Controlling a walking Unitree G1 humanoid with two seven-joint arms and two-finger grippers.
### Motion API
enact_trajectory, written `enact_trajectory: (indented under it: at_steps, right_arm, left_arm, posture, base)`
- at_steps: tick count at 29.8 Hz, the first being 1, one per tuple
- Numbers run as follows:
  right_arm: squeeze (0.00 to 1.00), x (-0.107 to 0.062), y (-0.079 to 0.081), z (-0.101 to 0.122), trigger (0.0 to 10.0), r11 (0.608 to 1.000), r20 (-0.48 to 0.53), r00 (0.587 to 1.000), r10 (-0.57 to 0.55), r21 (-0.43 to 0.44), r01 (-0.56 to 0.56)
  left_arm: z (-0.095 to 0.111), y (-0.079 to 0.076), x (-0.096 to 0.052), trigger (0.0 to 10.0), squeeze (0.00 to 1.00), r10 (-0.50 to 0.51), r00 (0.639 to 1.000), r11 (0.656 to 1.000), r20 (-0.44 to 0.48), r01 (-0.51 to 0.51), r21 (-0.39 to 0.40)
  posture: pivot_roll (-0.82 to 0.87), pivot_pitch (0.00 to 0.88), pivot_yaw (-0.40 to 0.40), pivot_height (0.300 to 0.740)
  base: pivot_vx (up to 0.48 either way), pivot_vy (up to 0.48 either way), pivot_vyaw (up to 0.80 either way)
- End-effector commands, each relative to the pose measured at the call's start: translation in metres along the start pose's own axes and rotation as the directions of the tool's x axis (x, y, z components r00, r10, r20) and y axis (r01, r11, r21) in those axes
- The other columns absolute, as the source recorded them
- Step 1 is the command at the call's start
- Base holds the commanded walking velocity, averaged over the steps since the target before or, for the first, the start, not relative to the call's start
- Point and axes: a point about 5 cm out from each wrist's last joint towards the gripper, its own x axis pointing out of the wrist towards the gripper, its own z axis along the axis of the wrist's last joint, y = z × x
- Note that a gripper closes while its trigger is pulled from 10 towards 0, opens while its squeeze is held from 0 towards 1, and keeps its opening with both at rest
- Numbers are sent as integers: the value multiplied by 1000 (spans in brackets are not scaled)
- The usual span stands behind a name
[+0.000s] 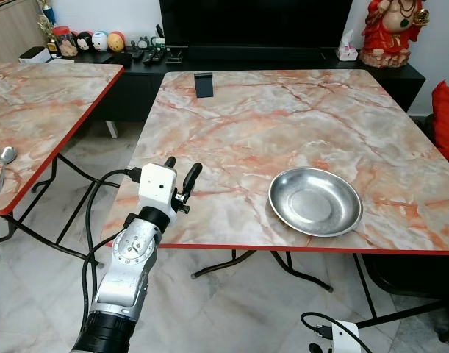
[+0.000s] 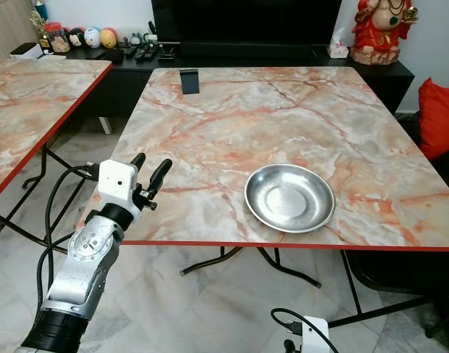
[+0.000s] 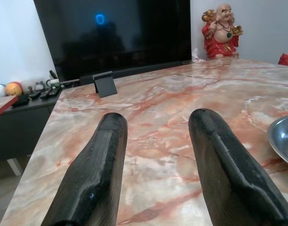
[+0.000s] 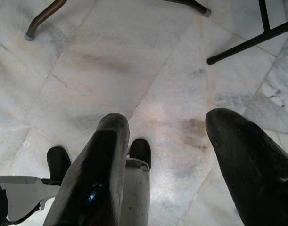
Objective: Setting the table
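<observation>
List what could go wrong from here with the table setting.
1. The metal plate sits close to the table's red front edge; a careless nudge might push it off.
2. The left gripper, open and empty, hovers at the table's left front corner and could knock the edge if it drops.
3. The spoon lies on the other table, so fetching it means turning away.

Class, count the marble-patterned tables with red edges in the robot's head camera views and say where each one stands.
2. One table stands straight ahead, holding the steel plate near its front edge. The second table stands to the robot's left, partly cut off by the frame.
</observation>
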Motion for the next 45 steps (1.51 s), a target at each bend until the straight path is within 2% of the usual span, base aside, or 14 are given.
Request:
enact_trajectory:
  at_steps: [1, 45]
  right_arm:
    - [0, 0, -1, 0, 10000, 1000, 7, 1000, -4, 14, 4]
    - [0, 0, -2, 3, 10000, 1000, 14, 1000, -8, 24, 8]
  left_arm:
    - [1, 1, 0, 10000, 0, 0, 1000, 1000, -2, 0, -3]
    - [1, 7, -1, 10000, 0, 25, 1000, 1000, -6, -25, -3]
  posture:
    - [85, 0, -6, 740]
    - [91, 0, -9, 740]
  base:
    - [0, 0, 0]
    - [0, 0, 0]
